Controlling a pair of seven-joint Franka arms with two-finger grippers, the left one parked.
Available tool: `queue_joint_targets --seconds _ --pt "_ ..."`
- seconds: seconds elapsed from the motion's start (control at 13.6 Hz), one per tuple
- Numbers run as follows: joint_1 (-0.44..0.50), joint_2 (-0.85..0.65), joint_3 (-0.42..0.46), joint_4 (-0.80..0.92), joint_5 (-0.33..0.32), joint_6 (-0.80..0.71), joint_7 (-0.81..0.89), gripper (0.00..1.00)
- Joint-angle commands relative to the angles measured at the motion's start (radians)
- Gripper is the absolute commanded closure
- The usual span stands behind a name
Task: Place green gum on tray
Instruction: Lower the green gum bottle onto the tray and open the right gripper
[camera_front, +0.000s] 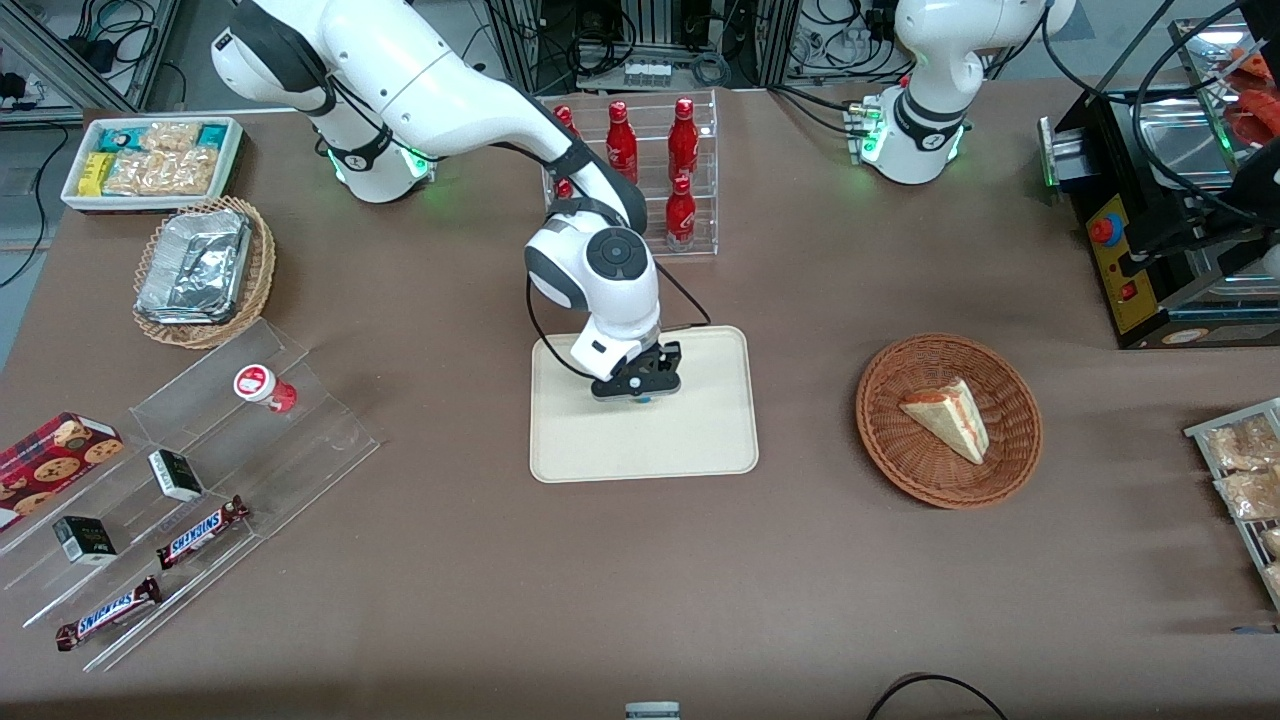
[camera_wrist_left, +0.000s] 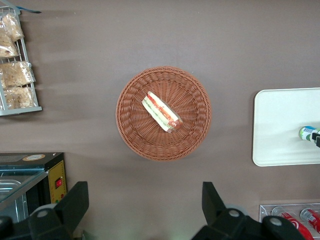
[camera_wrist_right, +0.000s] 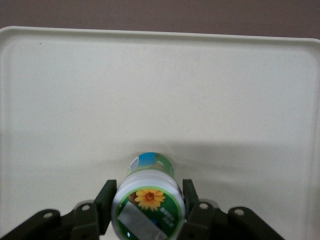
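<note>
**Green gum over the tray — release step at hand**

Green gum (camera_wrist_right: 149, 200) sits clamped between the two fingers (camera_wrist_right: 106, 205) of the pincer (camera_front: 640, 392), lid toward the wrist camera, its green-and-blue body pointing down at the tray (camera_front: 700, 440). From the front, the pincer hangs low over the part of the tray farther from the front camera, well inside its rim. The shadow just under the bottle suggests its base is at or very near the tray surface, though contact cannot be confirmed.

Carrying looks finished, so the step in hand is the set-down itself. What the next move calls for — a final short lowering if any gap remains, then opening the fingers evenly so the narrow bottle stays standing, and a straight lift clear of the lid.

Off the tray, toward the working arm's end of the counter (camera_front: 450, 560), a red-lidded bottle (camera_front: 262, 387) rests on a clear stepped rack (camera_front: 300, 440) and needs no handling.
</note>
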Motion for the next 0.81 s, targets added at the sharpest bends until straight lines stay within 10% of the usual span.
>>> queue_joint_targets --seconds 0.0,0.07,0.15,0.22,0.73 --pt "0.010 0.024 -0.007 0.035 -0.033 -0.001 0.029 1.00" --pt "0.010 0.027 -0.009 0.035 -0.033 -0.001 0.029 1.00" --pt "0.009 0.027 -0.009 0.035 -0.033 -0.001 0.028 0.77" --pt "0.009 0.027 -0.009 0.035 -0.031 -0.001 0.028 0.01" --pt "-0.056 -0.059 -0.009 0.021 -0.025 -0.024 0.025 0.00"
